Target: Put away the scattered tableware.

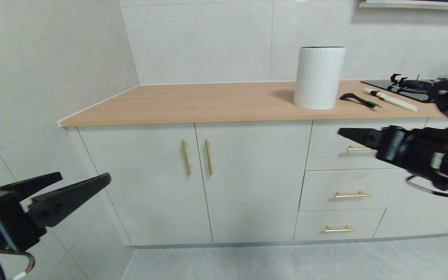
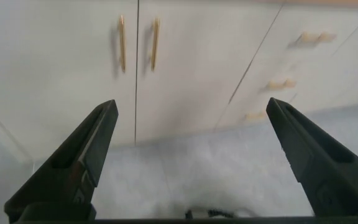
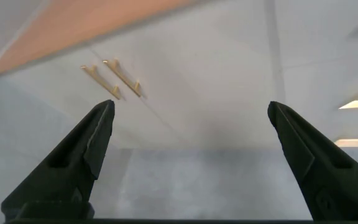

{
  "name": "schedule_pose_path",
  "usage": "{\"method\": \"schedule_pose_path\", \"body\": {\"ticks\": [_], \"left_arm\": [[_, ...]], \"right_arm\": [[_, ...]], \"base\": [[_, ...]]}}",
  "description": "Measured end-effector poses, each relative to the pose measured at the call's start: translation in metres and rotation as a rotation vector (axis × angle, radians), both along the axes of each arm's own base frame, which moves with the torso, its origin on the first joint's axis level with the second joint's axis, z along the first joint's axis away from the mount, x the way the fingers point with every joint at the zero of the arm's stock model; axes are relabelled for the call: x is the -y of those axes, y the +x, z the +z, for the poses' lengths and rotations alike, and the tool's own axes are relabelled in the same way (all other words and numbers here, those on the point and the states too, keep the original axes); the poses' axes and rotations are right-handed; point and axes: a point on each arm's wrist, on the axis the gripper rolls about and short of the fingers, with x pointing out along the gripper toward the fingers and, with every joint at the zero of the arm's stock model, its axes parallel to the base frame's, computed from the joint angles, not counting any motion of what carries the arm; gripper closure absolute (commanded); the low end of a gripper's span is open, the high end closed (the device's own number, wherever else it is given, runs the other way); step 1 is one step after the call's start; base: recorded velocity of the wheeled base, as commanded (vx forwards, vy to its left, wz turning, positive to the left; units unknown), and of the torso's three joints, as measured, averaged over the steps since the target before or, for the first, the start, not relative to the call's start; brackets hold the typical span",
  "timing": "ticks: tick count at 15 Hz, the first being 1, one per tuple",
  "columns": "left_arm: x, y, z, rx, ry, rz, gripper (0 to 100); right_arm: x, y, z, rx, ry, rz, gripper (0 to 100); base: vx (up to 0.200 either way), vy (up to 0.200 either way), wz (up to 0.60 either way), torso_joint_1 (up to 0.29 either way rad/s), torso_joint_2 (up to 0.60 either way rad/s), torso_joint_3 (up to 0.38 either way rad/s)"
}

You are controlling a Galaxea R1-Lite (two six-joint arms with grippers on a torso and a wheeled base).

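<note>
On the wooden countertop (image 1: 208,103), a tall white ribbed holder (image 1: 319,77) stands toward the right. Just right of it lie a black-handled utensil (image 1: 358,99) and a cream-handled knife (image 1: 391,100). My left gripper (image 1: 86,177) hangs low at the left, below counter height and in front of the cabinet's corner; it is open and holds nothing, as the left wrist view also shows with my left gripper (image 2: 191,112). My right gripper (image 1: 346,133) hovers before the top drawer, under the counter edge. It is open and empty in the right wrist view, my right gripper (image 3: 191,111).
A black stove top (image 1: 403,85) sits at the counter's far right. Below are two cabinet doors with gold handles (image 1: 196,157) and a stack of three drawers (image 1: 350,194). Tiled walls close the left corner. Grey floor (image 1: 286,260) lies in front of the cabinet.
</note>
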Motion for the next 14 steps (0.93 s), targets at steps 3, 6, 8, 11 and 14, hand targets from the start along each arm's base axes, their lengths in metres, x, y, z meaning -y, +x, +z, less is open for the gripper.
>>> {"method": "schedule_pose_path", "body": {"ticks": [3, 6, 8, 11, 14], "left_arm": [[-0.023, -0.037, -0.005, 0.084, -0.047, -0.01, 0], [-0.045, -0.078, -0.026, 0.122, -0.042, 0.022, 0], [-0.055, -0.101, -0.043, 0.144, -0.002, 0.077, 0], [-0.06, -0.125, -0.083, 0.184, 0.159, 0.184, 0], [-0.06, -0.132, -0.104, 0.202, 0.218, 0.377, 0]], "right_arm": [[0.054, -0.092, 0.004, 0.189, -0.084, -0.047, 0], [0.091, -0.172, -0.016, 0.313, -0.149, -0.131, 0], [0.104, -0.211, -0.042, 0.311, -0.2, -0.193, 0], [0.11, -0.242, -0.065, 0.326, -0.252, -0.382, 0], [0.102, -0.25, -0.081, 0.322, -0.373, -0.508, 0]], "base": [[0.0, 0.0, 0.0, 0.0, 0.0, 0.0], [0.0, 0.0, 0.0, 0.0, 0.0, 0.0], [0.0, 0.0, 0.0, 0.0, 0.0, 0.0], [0.0, 0.0, 0.0, 0.0, 0.0, 0.0], [0.0, 0.0, 0.0, 0.0, 0.0, 0.0]]}}
